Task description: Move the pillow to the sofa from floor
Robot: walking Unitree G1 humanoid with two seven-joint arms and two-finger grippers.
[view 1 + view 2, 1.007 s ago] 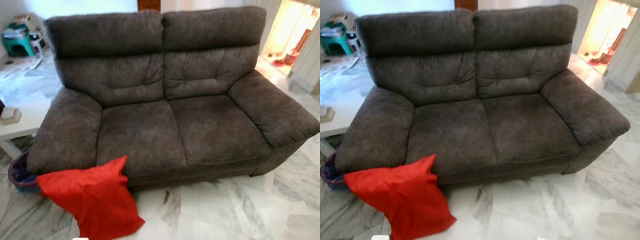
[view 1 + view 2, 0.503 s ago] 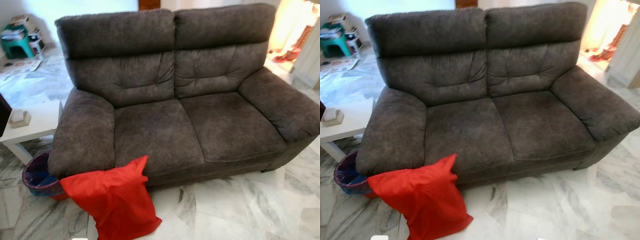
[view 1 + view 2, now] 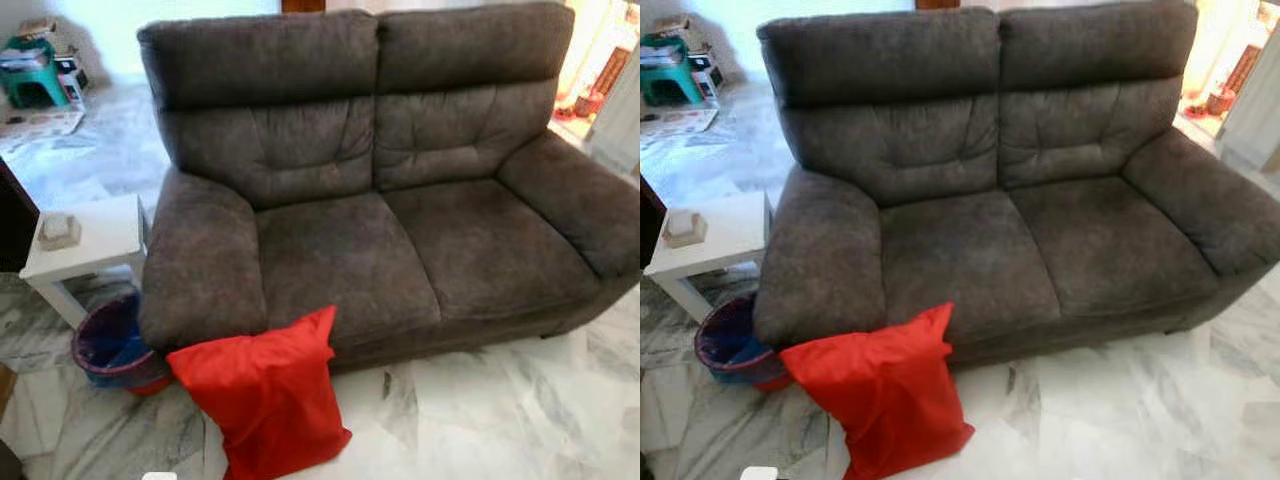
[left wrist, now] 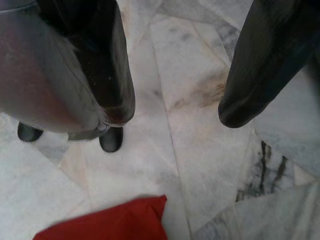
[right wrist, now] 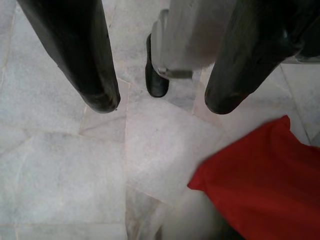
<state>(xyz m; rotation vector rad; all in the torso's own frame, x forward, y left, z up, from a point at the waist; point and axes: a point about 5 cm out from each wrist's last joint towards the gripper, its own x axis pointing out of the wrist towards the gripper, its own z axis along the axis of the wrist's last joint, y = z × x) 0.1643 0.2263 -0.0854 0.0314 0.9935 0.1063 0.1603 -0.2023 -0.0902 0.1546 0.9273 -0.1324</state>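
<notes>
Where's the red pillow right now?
In the head views the red pillow stands on the marble floor, low and to the robot's left, leaning against the sofa below its left armrest, beside the bin.

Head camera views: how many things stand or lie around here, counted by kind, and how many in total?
Red pillow: 1
Dark grey sofa: 1
White side table: 1
Waste basket: 1
Small box on the table: 1
Green stool: 1
Total: 6
</notes>
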